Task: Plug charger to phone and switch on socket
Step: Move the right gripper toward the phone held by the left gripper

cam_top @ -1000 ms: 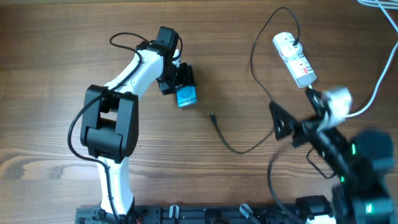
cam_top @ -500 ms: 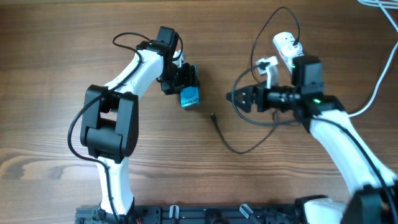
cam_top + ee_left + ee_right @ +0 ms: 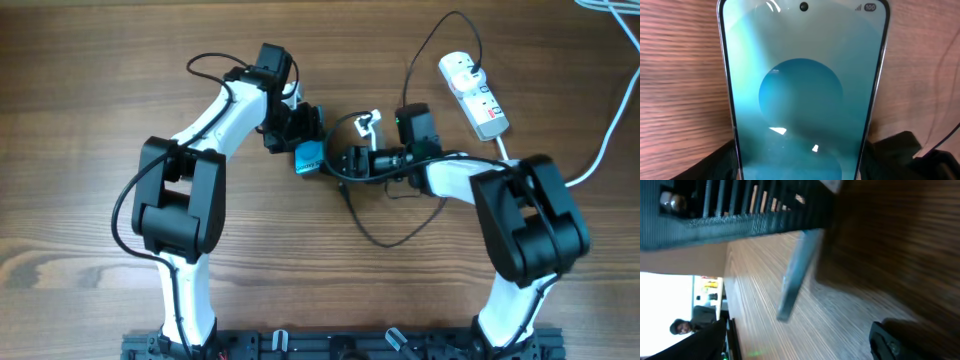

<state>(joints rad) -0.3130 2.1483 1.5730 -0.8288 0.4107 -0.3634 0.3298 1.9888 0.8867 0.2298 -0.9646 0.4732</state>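
My left gripper (image 3: 303, 140) is shut on the phone (image 3: 308, 157) and holds it above the table, left of centre. In the left wrist view the teal screen of the phone (image 3: 802, 90) fills the frame, with my black fingers (image 3: 802, 167) on both of its long edges. My right gripper (image 3: 345, 163) is open and empty, just right of the phone. The right wrist view is blurred and shows the phone (image 3: 794, 277) edge-on ahead of the wide-apart fingers (image 3: 795, 345). The charger cable's plug tip (image 3: 343, 187) lies on the table just below my right gripper. The socket (image 3: 475, 95) lies at the back right.
The black charger cable (image 3: 385, 240) loops from the socket round under my right arm to the table's middle. A thick white cord (image 3: 610, 130) runs off the right edge. Both arm bases (image 3: 340, 345) stand at the front edge.
My right arm has swung fast from the table's right side to the left and now sits beside the phone. My left gripper has carried the phone slightly right.
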